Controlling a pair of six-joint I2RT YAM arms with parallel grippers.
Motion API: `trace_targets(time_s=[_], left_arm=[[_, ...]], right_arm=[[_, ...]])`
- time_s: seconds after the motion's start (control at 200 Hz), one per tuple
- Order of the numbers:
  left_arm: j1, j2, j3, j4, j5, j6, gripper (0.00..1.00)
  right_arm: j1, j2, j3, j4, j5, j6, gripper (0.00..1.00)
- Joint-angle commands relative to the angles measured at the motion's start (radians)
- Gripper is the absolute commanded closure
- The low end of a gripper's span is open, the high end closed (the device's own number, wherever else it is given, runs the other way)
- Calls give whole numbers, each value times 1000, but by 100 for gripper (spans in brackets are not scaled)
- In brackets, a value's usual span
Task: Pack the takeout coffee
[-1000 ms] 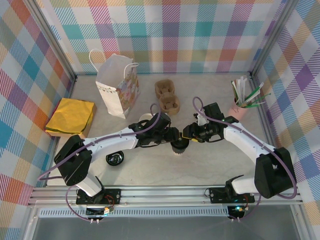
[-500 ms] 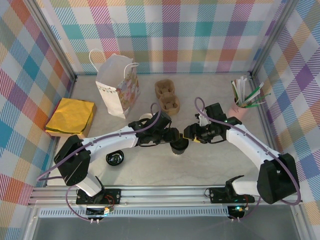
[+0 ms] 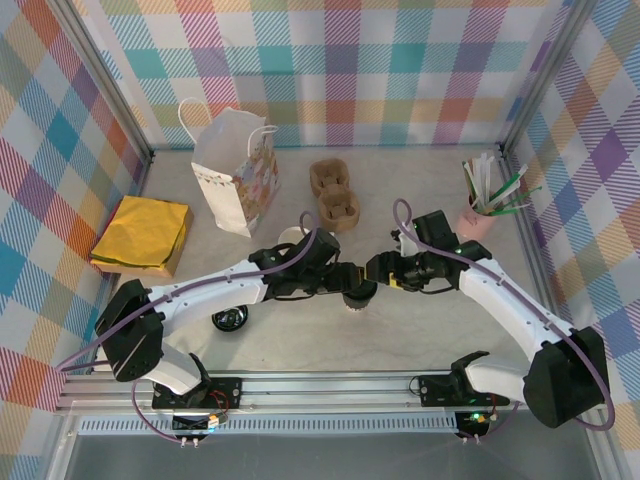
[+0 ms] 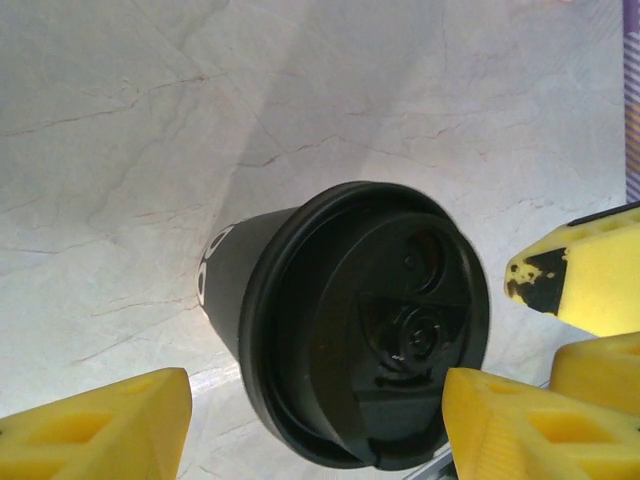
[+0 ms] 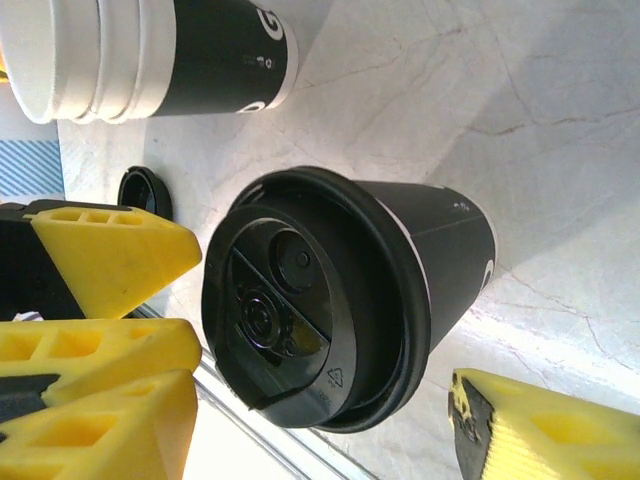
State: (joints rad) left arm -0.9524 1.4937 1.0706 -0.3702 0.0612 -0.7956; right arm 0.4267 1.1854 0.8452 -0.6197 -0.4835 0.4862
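Evidently lidded, the coffee [image 3: 357,292] stood between left end effector [image 3: 340,281] and right end effector [image 3: 380,272], both wide; bagging next needed a grasp.

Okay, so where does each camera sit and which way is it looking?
Top external: above and behind the bases, looking down on the table; left arm and right arm meet at the coffee.
Left wrist: on the left arm, looking down at the coffee's lid; its yellow fingers flank it.
Right wrist: on the right arm, looking at the coffee slantwise; its yellow fingers show.
Shared: the coffee, in all three.
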Motion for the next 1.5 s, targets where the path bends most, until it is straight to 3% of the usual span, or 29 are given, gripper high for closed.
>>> trace_targets(time_s=[0.0, 0.86, 1.165, 1.495], left_arm=[[-13, -29, -33, -44, -8, 6, 33], [-19, 40, -99, -36, -8, -10, 35], [-19, 28, -65, -68, -29, 8, 35], [-17, 14, 54, -109, -48, 52, 29]], right_arm=[[15, -11, -29, -18, -4, 0, 33], [62, 86, -104, -28, 109, -23, 39], [61, 79, -52, -47, 107, -26, 40], [62, 45, 72, -92, 107, -42, 29]])
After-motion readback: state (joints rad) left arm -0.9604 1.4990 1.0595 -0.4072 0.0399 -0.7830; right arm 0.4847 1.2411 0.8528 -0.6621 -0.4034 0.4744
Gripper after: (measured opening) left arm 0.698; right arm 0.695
